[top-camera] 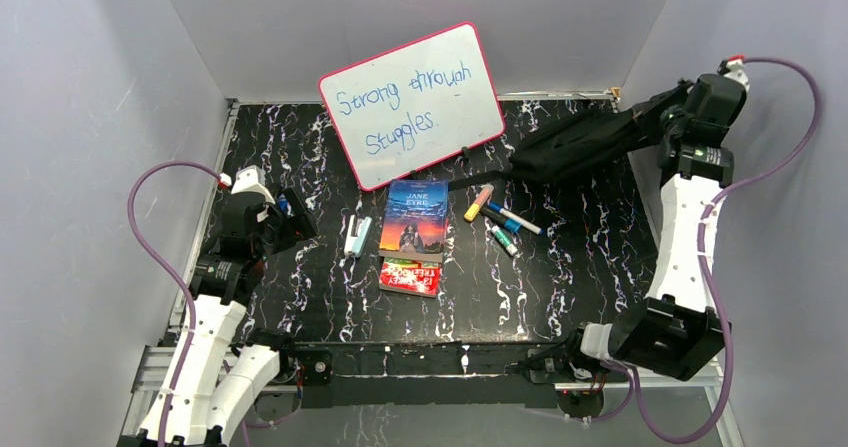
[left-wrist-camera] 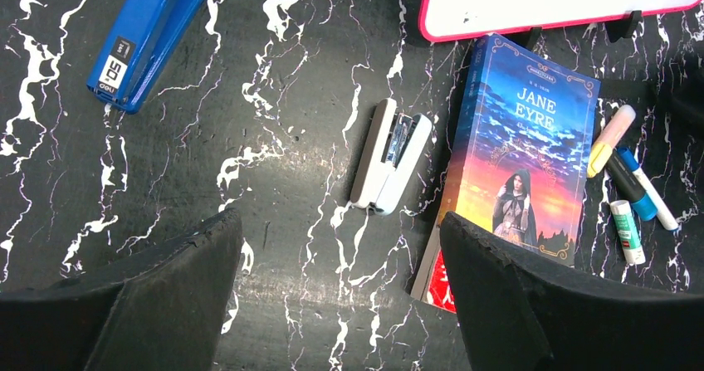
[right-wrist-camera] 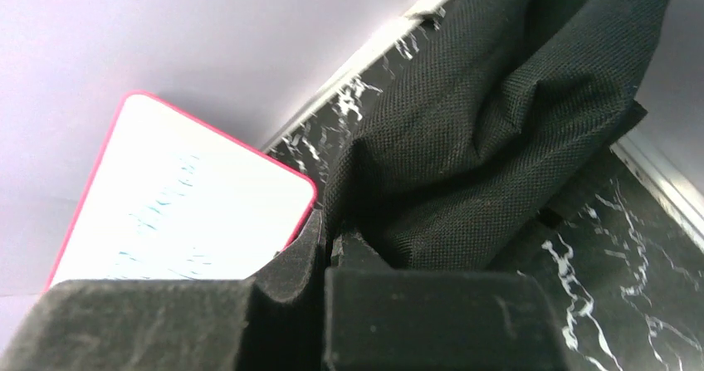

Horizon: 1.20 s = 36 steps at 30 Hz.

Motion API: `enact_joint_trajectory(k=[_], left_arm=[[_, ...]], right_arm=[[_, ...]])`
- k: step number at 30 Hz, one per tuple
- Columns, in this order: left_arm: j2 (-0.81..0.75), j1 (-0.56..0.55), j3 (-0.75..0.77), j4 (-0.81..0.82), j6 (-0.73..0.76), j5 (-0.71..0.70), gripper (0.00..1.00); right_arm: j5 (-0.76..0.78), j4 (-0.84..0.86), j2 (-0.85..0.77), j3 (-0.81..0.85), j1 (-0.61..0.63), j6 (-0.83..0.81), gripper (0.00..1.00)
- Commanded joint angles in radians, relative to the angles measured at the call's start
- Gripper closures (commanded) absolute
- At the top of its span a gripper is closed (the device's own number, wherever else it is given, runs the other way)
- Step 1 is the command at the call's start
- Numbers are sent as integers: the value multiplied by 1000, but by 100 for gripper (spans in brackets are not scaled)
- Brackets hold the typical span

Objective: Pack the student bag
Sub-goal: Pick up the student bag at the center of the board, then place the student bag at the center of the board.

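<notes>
The student bag (top-camera: 578,143) is seen at the far right of the table (top-camera: 560,287), behind the markers (top-camera: 497,219) and just to the right of the whiteboard (top-camera: 412,102). Its black fabric is drawn up toward the far right corner, where a fold of it is pinched by the right gripper (top-camera: 645,117). In the right wrist view the fingers (right-wrist-camera: 432,321) are nearly closed, and the woven cloth of the bag (right-wrist-camera: 498,139) is caught at their tips.

The pink-rimmed whiteboard is propped tilted, and the words "Strong through Struggles" are written on it. In front of it the Jane Eyre book (top-camera: 414,217) is laid partly over a red book (top-camera: 410,279). The markers are scattered just right of the books, with a small white tube (left-wrist-camera: 628,231) among them. A white stapler (top-camera: 358,235) is placed just left of the books, and a blue stapler (left-wrist-camera: 149,39) is found farther left.

The left gripper (top-camera: 295,222) is held above the table near the blue stapler. Its fingers (left-wrist-camera: 166,296) are spread wide apart, and nothing is held between them.
</notes>
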Motion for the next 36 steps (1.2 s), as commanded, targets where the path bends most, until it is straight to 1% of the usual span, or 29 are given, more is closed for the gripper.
enact_joint_trajectory(k=[1, 9, 17, 20, 23, 27, 31, 33, 36], left_arm=[[-5, 7, -2, 9, 11, 8, 15], [-8, 7, -2, 8, 12, 8, 15], [-12, 7, -2, 9, 10, 3, 15], [-14, 9, 0, 6, 9, 1, 15], [-17, 9, 1, 9, 7, 5, 15], [-18, 9, 33, -3, 9, 17, 14], [-14, 9, 146, -72, -42, -14, 14], [-23, 9, 225, -120, -72, -55, 15], [-54, 9, 328, -184, -102, -131, 14]], right_arm=[[-82, 111, -11, 208, -4, -31, 100], [-252, 150, 39, 426, -4, -2, 100], [-489, 196, 84, 580, 0, 136, 100], [-493, 175, 84, 600, 56, 144, 100], [-421, 115, 101, 637, 207, 76, 100], [-321, 32, 178, 710, 489, -14, 100], [-209, 10, 248, 761, 738, -100, 100], [-157, -4, 293, 807, 856, -137, 100], [-118, -45, 377, 907, 1016, -186, 100]])
